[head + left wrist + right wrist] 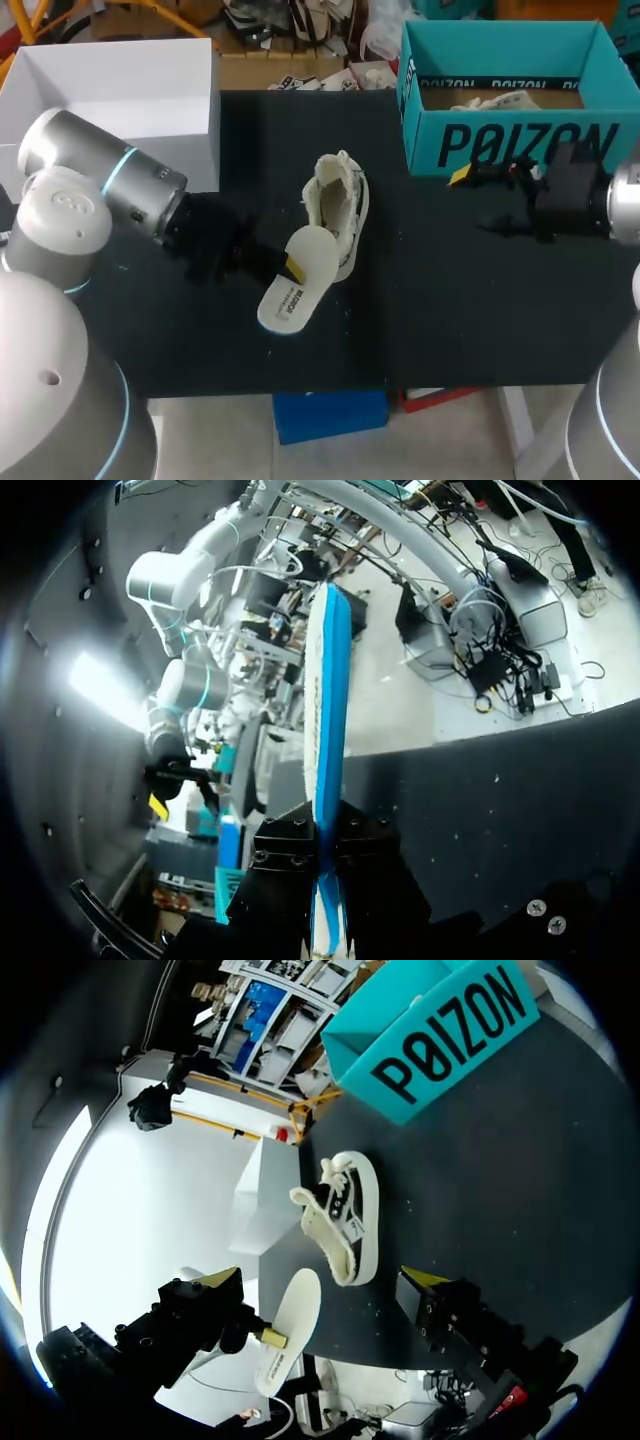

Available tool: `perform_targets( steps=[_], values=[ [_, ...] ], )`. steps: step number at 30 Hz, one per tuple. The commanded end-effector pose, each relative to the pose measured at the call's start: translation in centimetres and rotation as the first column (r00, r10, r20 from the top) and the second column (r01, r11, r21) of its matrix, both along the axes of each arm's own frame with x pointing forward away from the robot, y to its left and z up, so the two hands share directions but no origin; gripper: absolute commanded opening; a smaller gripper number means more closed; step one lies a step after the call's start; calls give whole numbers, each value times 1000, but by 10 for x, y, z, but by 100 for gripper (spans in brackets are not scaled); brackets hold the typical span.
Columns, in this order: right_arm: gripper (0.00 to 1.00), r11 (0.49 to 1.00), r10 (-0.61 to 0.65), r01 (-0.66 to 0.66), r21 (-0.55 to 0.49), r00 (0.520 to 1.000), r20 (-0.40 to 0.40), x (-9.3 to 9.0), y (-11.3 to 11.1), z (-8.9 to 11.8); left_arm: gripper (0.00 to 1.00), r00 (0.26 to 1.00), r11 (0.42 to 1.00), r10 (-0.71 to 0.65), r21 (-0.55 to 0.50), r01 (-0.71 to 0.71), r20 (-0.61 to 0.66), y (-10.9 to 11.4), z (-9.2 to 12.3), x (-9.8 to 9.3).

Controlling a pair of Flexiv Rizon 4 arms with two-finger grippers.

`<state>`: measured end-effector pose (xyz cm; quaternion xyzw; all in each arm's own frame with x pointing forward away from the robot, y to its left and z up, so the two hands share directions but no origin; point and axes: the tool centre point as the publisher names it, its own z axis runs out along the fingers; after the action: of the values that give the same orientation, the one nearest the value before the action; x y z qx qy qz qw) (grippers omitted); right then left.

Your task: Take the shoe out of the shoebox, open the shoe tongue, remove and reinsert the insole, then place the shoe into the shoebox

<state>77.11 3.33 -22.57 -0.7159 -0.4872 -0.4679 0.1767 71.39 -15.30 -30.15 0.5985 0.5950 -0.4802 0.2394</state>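
Observation:
A cream shoe (337,205) lies on the black table (450,310), its tongue pulled open. Its white insole (292,283) is fully out of the shoe, and my left gripper (291,267) is shut on it from the left. In the left wrist view the insole (328,720) shows edge on, white and blue, clamped between the black fingers (285,865). My right gripper (478,200) stands open to the right of the shoe, in front of the teal shoebox (505,140). From the right wrist the shoe (347,1215) and the insole (290,1330) lie ahead of the open right gripper (322,1280).
An open white box (120,90) stands at the table's back left, behind my left arm. The shoebox holds a pale shoe (495,100). The table's front edge (330,388) runs just below the insole.

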Motion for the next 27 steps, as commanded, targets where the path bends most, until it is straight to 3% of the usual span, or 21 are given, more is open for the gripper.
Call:
perform_targets(
  steps=[1,27],
  values=[
    [100,1000,-15,15,0,1000,10,0,3,-2,0,997,997,-69,43,71,-32,-1,-3,17],
    [100,1000,-15,15,0,1000,10,0,3,-2,0,983,960,-166,215,179,-79,-14,-26,79]
  ],
)
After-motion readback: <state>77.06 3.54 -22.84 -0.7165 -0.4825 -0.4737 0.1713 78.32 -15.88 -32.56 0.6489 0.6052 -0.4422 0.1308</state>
